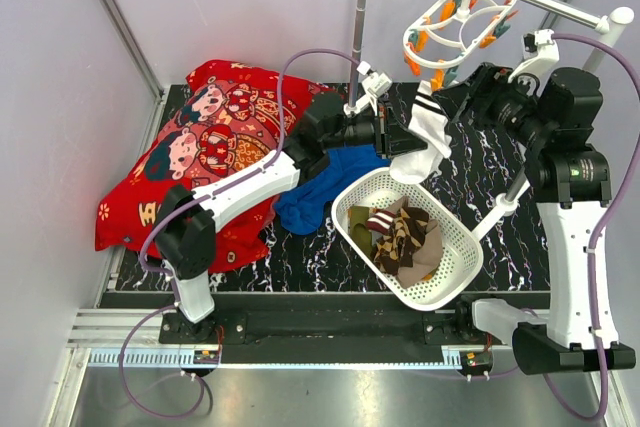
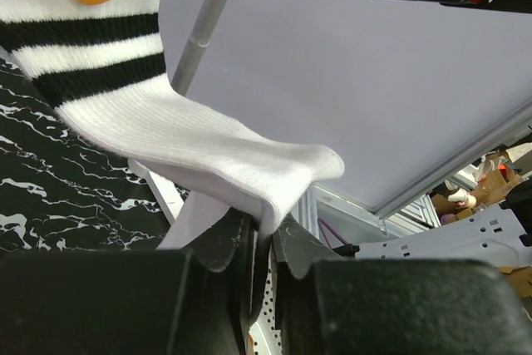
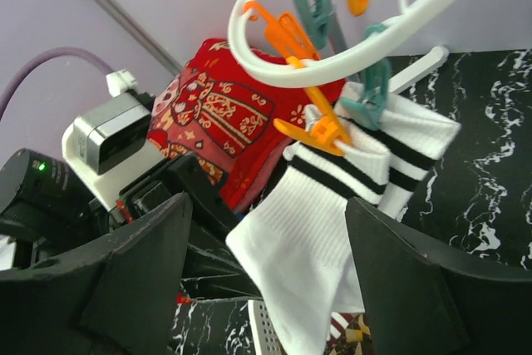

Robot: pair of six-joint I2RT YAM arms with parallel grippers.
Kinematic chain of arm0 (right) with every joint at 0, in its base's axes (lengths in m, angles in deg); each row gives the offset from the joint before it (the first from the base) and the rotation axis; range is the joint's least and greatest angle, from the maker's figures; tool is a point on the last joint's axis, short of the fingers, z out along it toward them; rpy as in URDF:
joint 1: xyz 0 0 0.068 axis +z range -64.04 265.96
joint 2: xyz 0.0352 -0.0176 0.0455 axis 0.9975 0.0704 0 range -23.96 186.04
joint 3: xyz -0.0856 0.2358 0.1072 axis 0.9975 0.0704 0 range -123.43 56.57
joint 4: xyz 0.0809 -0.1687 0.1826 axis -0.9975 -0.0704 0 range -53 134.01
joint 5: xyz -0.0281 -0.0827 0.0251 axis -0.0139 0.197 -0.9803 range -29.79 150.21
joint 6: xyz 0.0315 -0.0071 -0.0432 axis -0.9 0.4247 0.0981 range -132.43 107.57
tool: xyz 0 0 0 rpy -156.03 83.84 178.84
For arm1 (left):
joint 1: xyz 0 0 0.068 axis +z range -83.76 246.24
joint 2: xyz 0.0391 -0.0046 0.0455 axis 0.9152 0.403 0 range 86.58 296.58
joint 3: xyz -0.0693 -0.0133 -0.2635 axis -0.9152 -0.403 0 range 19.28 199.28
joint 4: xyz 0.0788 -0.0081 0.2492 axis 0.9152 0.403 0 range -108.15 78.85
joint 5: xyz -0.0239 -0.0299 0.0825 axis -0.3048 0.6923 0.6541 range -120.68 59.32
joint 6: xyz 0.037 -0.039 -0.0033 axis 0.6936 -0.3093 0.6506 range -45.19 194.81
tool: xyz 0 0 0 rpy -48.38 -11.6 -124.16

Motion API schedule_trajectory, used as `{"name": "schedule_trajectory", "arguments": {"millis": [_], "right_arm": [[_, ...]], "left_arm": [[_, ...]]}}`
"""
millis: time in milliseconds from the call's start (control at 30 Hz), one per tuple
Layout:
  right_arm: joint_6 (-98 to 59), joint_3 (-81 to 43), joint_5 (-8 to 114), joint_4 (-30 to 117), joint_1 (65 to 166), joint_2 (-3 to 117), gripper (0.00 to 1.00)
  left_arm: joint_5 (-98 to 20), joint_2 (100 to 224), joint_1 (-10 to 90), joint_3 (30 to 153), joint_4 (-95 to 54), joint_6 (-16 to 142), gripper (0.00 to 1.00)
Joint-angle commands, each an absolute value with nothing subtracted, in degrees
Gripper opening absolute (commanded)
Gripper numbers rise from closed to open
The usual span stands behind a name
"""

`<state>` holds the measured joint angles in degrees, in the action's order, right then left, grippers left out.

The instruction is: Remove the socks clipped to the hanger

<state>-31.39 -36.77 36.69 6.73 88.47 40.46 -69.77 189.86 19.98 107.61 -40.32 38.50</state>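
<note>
The white hanger (image 1: pixel 458 19) hangs from the rail at the upper right, with orange and teal pegs. Two white socks with dark bands hang from it. An orange peg (image 3: pixel 320 130) clips the nearer sock (image 3: pixel 320 247) and a teal peg (image 3: pixel 371 99) clips the farther one (image 3: pixel 420 143). My left gripper (image 2: pixel 264 237) is shut on the lower end of the nearer white sock (image 2: pixel 191 135), below the hanger (image 1: pixel 413 145). My right gripper (image 3: pixel 266 226) is open, one finger on each side of that sock below its cuff, and sits beside the hanging socks (image 1: pixel 448 99).
A white perforated basket (image 1: pixel 455 272) below the hanger holds brown checked and olive socks (image 1: pixel 405 237). A blue cloth (image 1: pixel 320 192) and a red patterned cushion (image 1: pixel 205 152) lie at the left. A vertical pole (image 1: pixel 360 17) stands behind.
</note>
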Motion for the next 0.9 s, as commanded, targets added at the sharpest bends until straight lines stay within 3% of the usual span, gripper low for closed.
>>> {"name": "schedule_trajectory", "arguments": {"millis": [0, 100, 133, 167, 333, 467, 867], "right_arm": [[-29.7, -39.8, 30.4, 9.4, 88.1, 39.3, 0.82], [-30.3, -38.1, 30.6, 9.7, 88.0, 38.4, 0.81], [-30.4, -36.9, 30.4, 9.6, 88.0, 37.7, 0.81], [-30.5, -36.1, 30.1, 9.9, 88.0, 37.3, 0.80], [-33.9, -31.8, 31.7, 8.7, 88.0, 34.7, 0.77], [-38.7, -28.2, 36.9, 6.7, 88.0, 31.9, 0.68], [-46.8, -18.6, 40.8, 5.9, 88.0, 25.9, 0.69]], "left_arm": [[-72.2, 190.2, 20.3, 111.2, -41.6, 37.5, 0.15], [-73.0, 190.4, 20.2, 111.6, -41.8, 37.6, 0.13], [-72.9, 190.4, 20.3, 111.6, -41.8, 37.5, 0.02], [-72.6, 190.4, 20.3, 111.6, -41.7, 37.3, 0.00], [-72.9, 189.8, 20.3, 111.7, -40.3, 37.8, 0.03], [-72.7, 189.8, 20.3, 112.2, -38.1, 39.0, 0.09], [-72.5, 189.9, 20.3, 112.2, -39.3, 38.2, 0.13]]}}
